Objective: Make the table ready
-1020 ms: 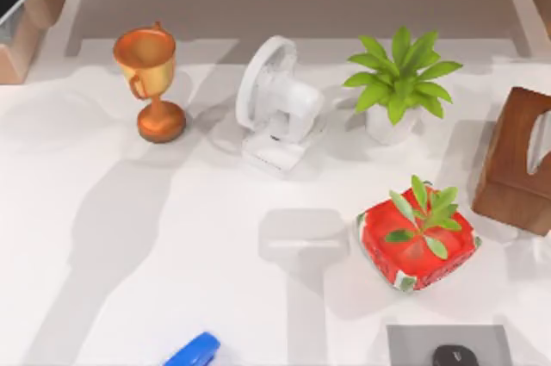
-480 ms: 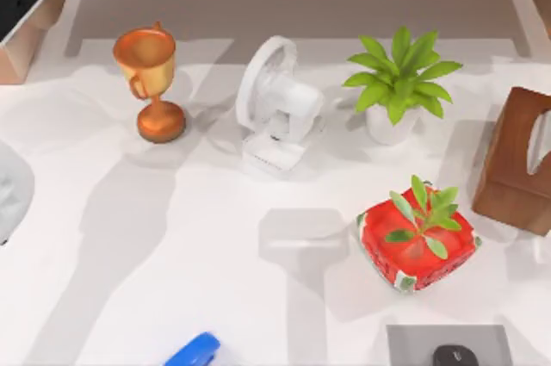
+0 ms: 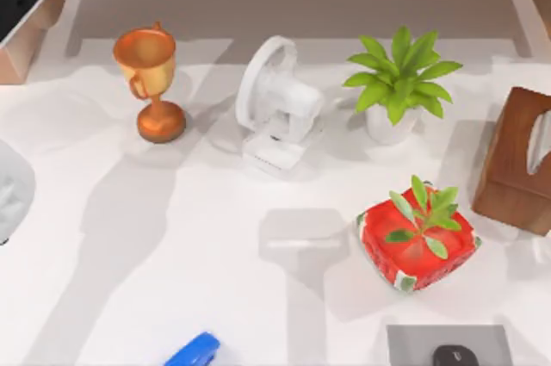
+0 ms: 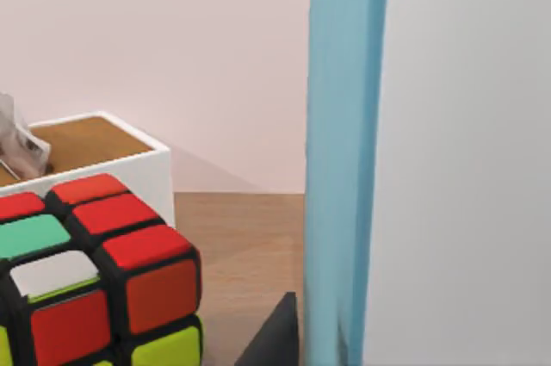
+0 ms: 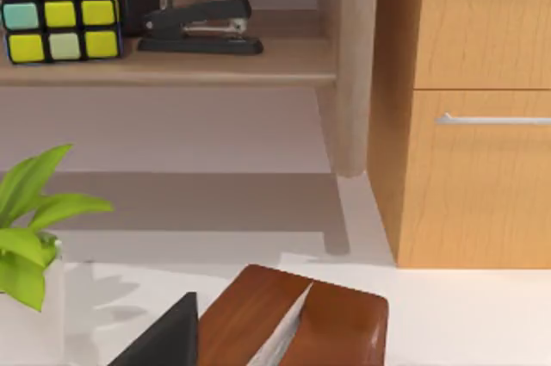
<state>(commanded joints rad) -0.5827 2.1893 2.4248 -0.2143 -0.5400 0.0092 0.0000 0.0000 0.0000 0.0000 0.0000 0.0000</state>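
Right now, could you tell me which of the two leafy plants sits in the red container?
The smaller plant, nearer the table's front edge, sits in the red container; the bigger plant behind it stands in a white pot.

The table (image 3: 172,254) is smooth matt white. The trophy (image 3: 148,82) gleams like polished copper. The tissue box (image 3: 516,164) is dark glossy wood

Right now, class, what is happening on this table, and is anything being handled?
Nothing is being handled at this moment. The white table holds a bronze trophy, a white desk fan, a potted plant, a red planter, a wooden tissue box at the right edge, a blue object and a dark mouse on a grey pad at the near edge. A grey part of the left arm sits at the left edge.
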